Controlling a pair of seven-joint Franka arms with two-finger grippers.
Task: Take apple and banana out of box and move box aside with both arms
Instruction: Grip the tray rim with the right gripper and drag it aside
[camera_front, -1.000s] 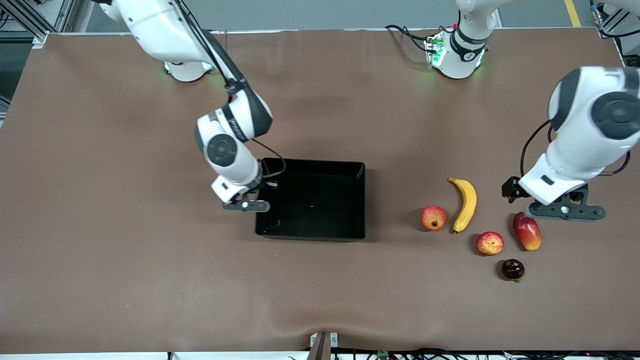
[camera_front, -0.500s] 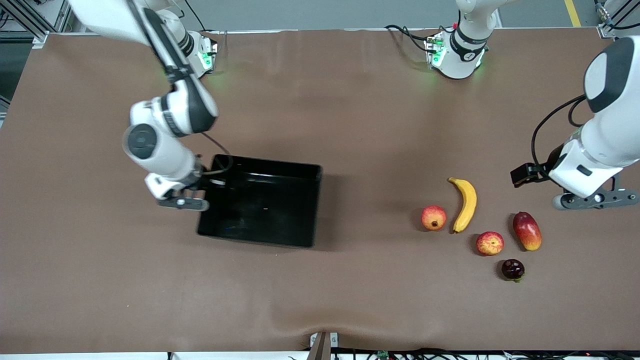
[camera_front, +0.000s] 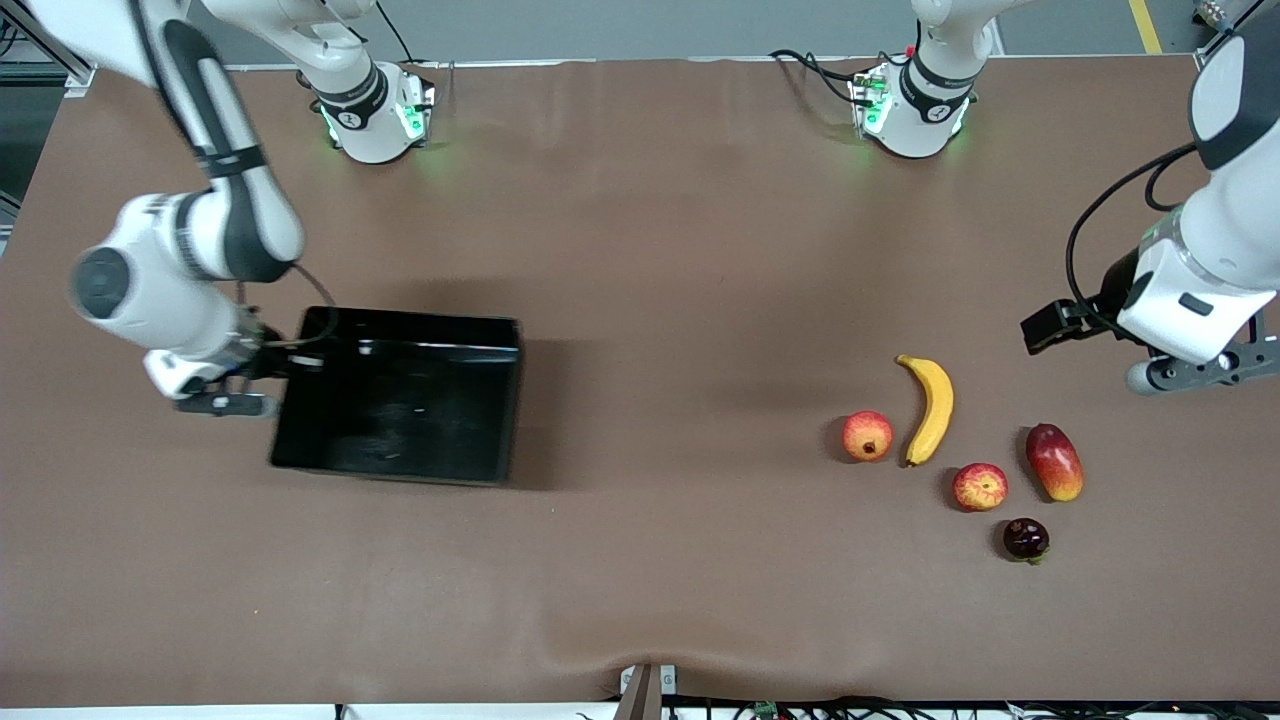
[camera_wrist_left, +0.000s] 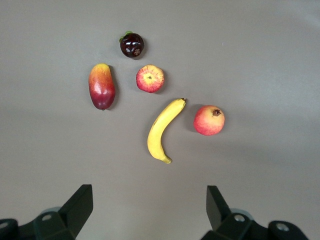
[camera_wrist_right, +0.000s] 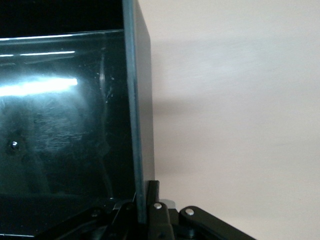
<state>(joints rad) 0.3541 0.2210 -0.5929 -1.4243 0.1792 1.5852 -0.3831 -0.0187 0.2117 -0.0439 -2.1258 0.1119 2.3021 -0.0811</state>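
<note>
Now box-moving step: right gripper (camera_front: 262, 372) pinched on box (camera_front: 400, 405) wall, box at right arm's end. Apple (camera_front: 980, 487), banana (camera_front: 931, 407) out. Left gripper (camera_wrist_left: 149, 212) wide open, empty, waits. Next: release wall.

right end effector (camera_front: 262, 372) clamped on box (camera_front: 400, 400) wall | left end effector (camera_front: 1205, 370) up, over table | banana (camera_front: 931, 408), apple (camera_front: 980, 487) on table

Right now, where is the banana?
In the front view the banana lies on the table toward the left arm's end, out of the box, beside the round orange-red fruit and a bit farther from the front camera than the apple.
</note>
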